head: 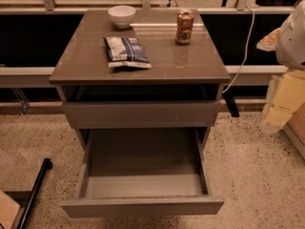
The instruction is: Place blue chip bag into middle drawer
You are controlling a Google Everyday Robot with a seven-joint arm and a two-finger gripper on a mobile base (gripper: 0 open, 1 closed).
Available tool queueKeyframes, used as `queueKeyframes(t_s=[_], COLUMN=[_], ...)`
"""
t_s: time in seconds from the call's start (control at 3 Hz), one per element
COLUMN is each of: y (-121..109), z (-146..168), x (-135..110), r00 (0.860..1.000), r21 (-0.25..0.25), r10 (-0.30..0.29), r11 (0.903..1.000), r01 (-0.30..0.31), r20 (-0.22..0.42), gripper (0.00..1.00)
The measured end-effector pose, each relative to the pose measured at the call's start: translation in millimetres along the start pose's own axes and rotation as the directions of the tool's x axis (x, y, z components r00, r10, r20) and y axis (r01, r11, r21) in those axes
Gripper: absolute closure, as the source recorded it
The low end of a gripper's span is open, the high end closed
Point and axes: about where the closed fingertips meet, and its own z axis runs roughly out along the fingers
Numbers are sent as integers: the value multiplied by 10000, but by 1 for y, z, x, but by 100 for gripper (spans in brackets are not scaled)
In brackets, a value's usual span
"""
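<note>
The blue chip bag lies flat on the brown-grey top of the cabinet, left of centre. Below it, the middle drawer is pulled far out toward me, and its grey inner floor is bare. A shallower grey drawer front sits above it, nearly closed. My gripper is in view. It and a white rounded part of the arm show at the right edge, well away from the bag.
A brown drink can stands at the back right of the top and a white bowl at the back centre. A white cable hangs at the right. My yellow gripper is held in the air at right, and a black pole lies at lower left.
</note>
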Motion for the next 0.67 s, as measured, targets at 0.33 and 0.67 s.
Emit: queueKeyframes(t_s=[0.33, 0.67], y=[0, -9], z=[0, 4], x=[0, -19], r00=[10000, 9983], r21=[2, 136], r10=[-2, -195], r11=[10000, 9997], r01=[2, 188], r20=[7, 557], gripper=[0, 0])
